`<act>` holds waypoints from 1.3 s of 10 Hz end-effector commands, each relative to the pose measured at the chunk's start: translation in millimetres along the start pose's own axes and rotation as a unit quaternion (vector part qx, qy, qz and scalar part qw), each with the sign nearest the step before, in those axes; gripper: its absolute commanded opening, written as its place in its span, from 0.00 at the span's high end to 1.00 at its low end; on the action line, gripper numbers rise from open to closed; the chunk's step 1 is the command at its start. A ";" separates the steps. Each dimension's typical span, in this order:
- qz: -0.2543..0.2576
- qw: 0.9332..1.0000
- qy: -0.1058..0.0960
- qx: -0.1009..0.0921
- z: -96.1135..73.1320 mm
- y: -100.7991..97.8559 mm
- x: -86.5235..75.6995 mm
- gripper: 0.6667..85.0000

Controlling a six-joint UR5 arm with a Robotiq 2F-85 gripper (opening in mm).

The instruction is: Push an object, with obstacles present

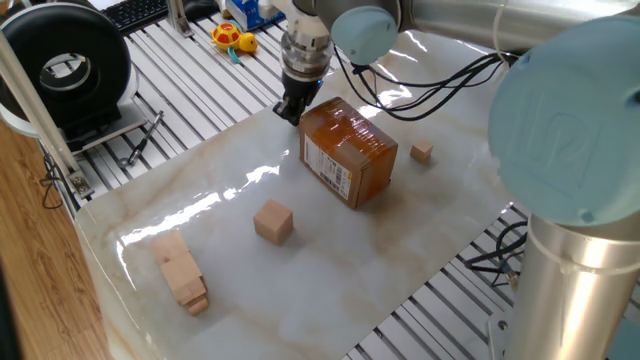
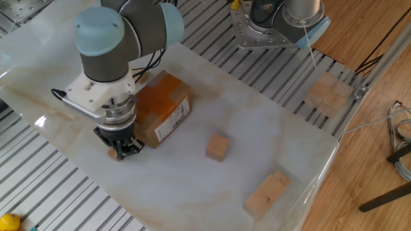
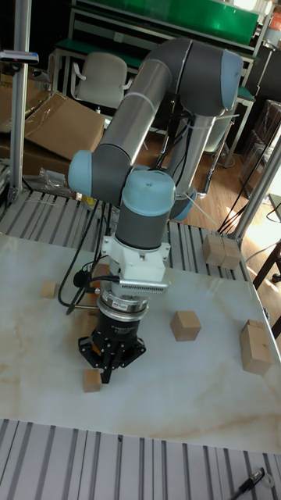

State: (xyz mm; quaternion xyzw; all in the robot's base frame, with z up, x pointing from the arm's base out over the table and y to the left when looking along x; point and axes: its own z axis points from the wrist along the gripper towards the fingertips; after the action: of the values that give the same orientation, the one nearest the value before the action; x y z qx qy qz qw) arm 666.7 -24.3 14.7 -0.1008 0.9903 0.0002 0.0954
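White label [image 1: 332, 172] on side of cardboard box [image 1: 350, 140]: print and barcode visible, too small to read. No other legible text.

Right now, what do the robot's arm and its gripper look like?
The arm is made of silver-grey metal tubes with rounded pale blue caps at the joints. A white flange with small dark markings sits above a ribbed silver-and-black wrist. The gripper is black and compact, with two short fingers. Black cables loop along the arm near the wrist.
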 end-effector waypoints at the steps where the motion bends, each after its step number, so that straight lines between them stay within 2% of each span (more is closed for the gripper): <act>1: -0.018 1.000 -0.004 0.001 2.6 -34.9 11.0 0.99; 3: -0.025 1.000 -0.007 0.011 1.6 -55.5 22.6 0.99; 6: -0.002 0.999 -0.027 -0.016 1.9 -43.2 15.5 0.99; 10: 0.012 1.000 -0.016 -0.019 0.4 -39.8 18.9 0.99; 12: -0.005 1.000 -0.007 -0.003 -4.4 -60.0 26.0 0.99; 13: -0.014 1.000 -0.008 -0.004 -7.1 -69.5 29.6 0.99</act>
State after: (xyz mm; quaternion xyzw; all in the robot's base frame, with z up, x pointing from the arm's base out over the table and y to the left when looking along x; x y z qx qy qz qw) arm 653.8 -81.0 12.3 -0.1067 0.9888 0.0058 0.1042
